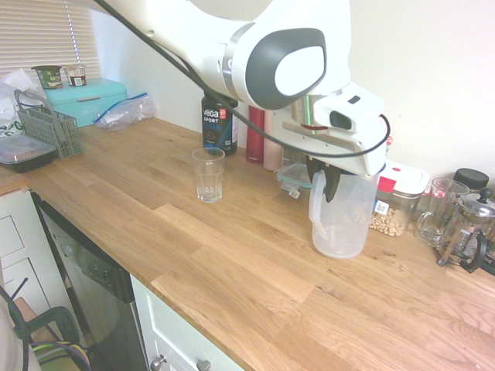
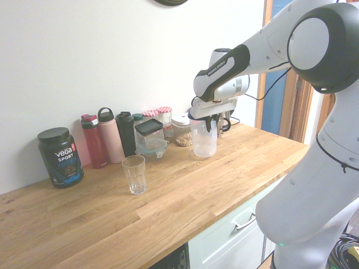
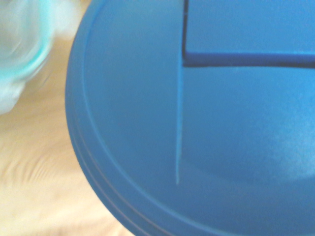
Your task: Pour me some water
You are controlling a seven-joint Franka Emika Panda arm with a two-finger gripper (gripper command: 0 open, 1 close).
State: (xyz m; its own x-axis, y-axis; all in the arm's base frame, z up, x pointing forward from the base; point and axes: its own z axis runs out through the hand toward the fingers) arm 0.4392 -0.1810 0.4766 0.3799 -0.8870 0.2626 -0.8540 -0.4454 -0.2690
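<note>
One arm bends down steeply, its claw [image 1: 328, 179] clamped on the jug [image 1: 340, 220] at the rim. Jug stands upright on the desk [image 1: 232, 255], handle facing the glass [image 1: 208, 175], well apart.

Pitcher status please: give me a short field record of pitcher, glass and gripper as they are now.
pitcher: clear plastic pitcher, blue lid, upright, base at or just above the counter
gripper: gripper shut on the pitcher's rim at the top
glass: glass upright, looks empty, apart from the pitcher
pour: not visible in glass
</note>
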